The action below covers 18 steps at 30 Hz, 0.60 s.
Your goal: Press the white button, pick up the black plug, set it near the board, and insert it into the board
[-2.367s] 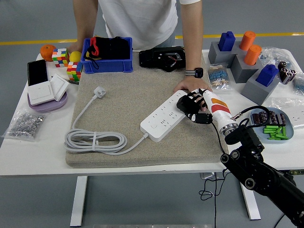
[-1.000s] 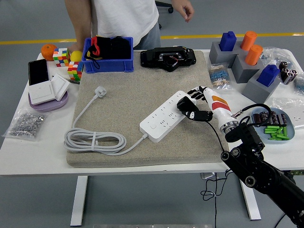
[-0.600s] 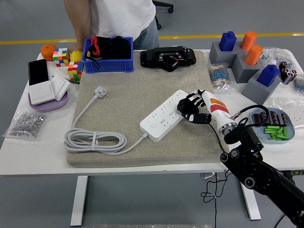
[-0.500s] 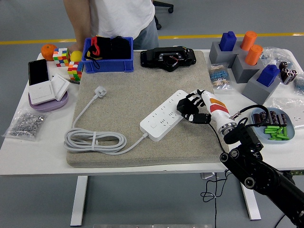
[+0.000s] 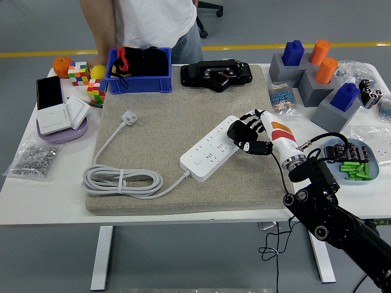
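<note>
Just beside the power strip's [image 5: 214, 149] far end, the right hand [image 5: 249, 135] grips the black plug [image 5: 237, 130]. Nearby lie a black device [image 5: 215, 74], blue bin [image 5: 139, 78] and coiled cord [image 5: 122, 180] on the tabletop [image 5: 43, 195].

no readable text, label, brand, number or sign on anything here
</note>
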### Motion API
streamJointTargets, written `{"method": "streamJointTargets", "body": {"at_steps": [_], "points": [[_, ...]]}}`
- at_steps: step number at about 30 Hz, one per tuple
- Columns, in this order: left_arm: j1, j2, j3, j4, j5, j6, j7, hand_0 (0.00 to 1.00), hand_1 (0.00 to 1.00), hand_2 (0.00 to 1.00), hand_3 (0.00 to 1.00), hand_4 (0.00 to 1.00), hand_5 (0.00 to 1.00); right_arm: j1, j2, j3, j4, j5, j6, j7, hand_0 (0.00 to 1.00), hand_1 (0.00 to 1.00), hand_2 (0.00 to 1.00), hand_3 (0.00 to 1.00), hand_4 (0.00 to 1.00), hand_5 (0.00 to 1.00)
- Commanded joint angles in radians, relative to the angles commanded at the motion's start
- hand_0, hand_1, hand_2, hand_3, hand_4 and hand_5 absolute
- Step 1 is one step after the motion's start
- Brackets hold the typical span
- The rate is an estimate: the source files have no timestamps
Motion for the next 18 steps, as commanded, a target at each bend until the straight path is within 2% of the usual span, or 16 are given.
{"method": "streamJointTargets", "body": {"at_steps": [18], "points": [[0.0, -0.001, 0.003, 0.0, 0.0, 0.0, -0.001, 0.684, 0.676, 0.659, 0.684, 0.563, 0.187, 0.01, 0.0, 0.0, -0.046, -0.012, -0.024, -0.018, 0.43, 0.356, 0.371, 0.581, 0.823, 0.022]]}}
